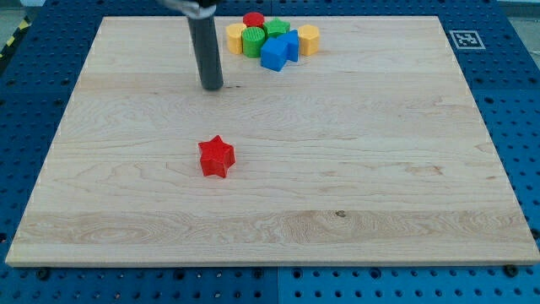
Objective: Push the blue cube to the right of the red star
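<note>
The red star (216, 157) lies alone on the wooden board, left of centre. The blue cube (273, 55) sits at the near edge of a cluster of blocks at the view's top, with a second blue block (290, 45) touching its right side. My tip (212, 86) rests on the board to the left of the cluster and above the red star, apart from every block. The rod rises from it out of the view's top.
The cluster also holds a red cylinder (254, 19), a green cylinder (252, 41), a green block (275, 30), a yellow block (234, 36) at its left and a yellow hexagonal block (309, 40) at its right. The wooden board (405, 169) lies on a blue perforated table.
</note>
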`<state>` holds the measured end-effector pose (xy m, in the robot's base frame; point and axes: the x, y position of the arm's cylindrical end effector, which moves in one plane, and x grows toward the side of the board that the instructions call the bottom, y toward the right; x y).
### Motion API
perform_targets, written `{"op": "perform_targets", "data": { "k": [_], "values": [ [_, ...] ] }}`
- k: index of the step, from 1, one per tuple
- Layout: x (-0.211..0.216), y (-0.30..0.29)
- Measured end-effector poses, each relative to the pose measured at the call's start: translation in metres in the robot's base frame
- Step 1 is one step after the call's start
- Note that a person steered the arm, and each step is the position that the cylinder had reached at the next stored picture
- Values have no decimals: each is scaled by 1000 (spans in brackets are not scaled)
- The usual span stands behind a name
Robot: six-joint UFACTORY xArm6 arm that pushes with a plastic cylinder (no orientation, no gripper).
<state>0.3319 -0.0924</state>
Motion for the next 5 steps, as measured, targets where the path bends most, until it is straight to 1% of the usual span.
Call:
{"op": "perform_targets", "data": {
  "k": [1,2,3,4,5],
  "values": [
    [-48,-2],
    [-55,-2],
    [-95,-2],
    [-122,24],
    [-121,65]
  ]
}}
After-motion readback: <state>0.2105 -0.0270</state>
